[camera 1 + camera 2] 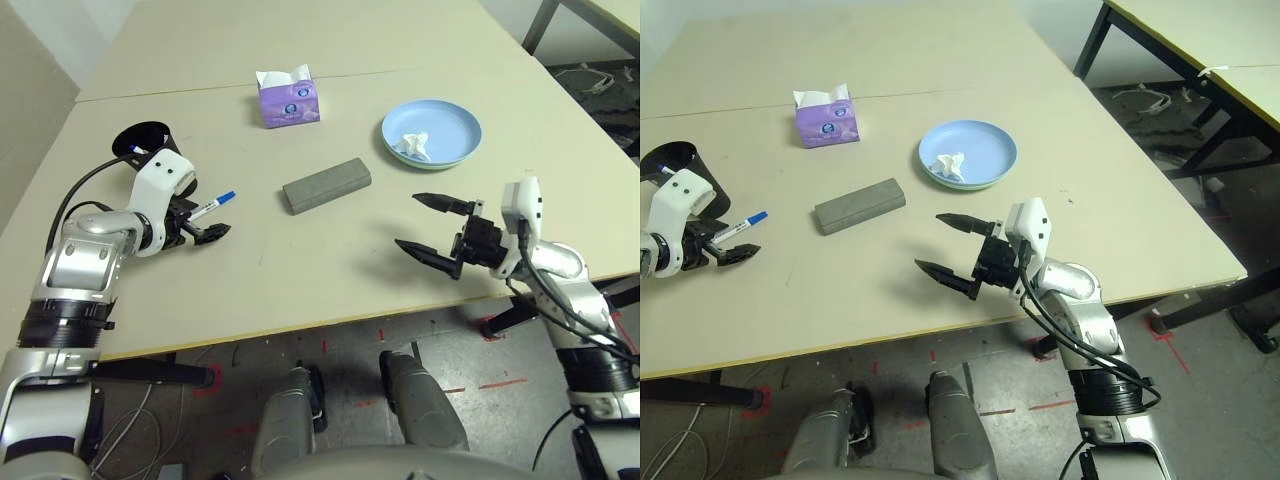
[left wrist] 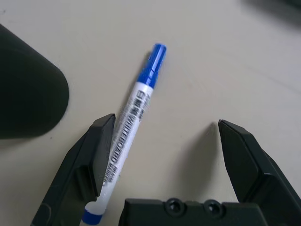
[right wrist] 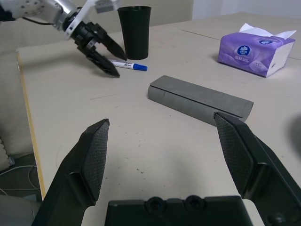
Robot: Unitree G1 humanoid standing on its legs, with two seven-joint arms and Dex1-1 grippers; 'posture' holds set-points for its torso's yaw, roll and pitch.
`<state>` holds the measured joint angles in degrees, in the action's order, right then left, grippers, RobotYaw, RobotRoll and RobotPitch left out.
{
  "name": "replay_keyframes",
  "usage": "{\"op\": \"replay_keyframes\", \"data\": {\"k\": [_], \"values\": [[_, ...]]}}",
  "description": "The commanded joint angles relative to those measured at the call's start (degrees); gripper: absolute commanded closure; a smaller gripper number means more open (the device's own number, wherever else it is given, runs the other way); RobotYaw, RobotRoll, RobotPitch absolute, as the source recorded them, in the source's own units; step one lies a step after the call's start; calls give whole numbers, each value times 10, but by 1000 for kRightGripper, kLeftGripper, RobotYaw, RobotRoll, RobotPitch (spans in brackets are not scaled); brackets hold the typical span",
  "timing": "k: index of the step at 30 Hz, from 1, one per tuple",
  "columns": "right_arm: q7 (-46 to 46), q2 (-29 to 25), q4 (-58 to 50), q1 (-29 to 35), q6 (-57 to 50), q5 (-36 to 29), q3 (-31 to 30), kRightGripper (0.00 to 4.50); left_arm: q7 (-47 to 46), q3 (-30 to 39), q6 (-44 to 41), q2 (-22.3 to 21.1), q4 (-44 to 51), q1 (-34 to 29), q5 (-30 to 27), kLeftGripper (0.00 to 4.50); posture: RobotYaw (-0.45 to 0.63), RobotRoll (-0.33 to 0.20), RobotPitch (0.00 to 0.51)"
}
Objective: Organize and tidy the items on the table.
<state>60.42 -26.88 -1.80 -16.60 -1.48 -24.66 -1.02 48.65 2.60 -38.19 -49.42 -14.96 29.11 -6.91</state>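
Your left end effector [image 2: 162, 141]: wide open, empty, white pen [image 2: 131, 122] lying between its fingers on the tabletop [image 1: 300, 270], black cup [image 3: 135, 30] just beside. Your right end effector [image 1: 430, 228]: wide open, empty. Grey glasses case [image 1: 326, 185] mid-tabletop; crumpled tissue [image 1: 412, 146] in blue plate [image 1: 460, 125].

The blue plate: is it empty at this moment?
No, a crumpled white tissue lies inside the blue plate, toward the side nearer the grey case.
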Motion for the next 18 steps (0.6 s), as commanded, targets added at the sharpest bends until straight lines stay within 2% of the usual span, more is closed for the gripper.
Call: {"op": "replay_keyframes", "data": {"k": [1,7,18], "values": [[4,0,-3,4,6,3,-6,0,14,-18,13,-12,-43,26,13,56,-158,0,186],[2,0,-11,11,5,4,-6,0,21,-27,16,-12,-70,49,17,56,-165,0,184],[0,7,-12,-2,3,3,-10,0,44,-7,-45,-7,-41,15,-21,56,-152,0,185]]}}
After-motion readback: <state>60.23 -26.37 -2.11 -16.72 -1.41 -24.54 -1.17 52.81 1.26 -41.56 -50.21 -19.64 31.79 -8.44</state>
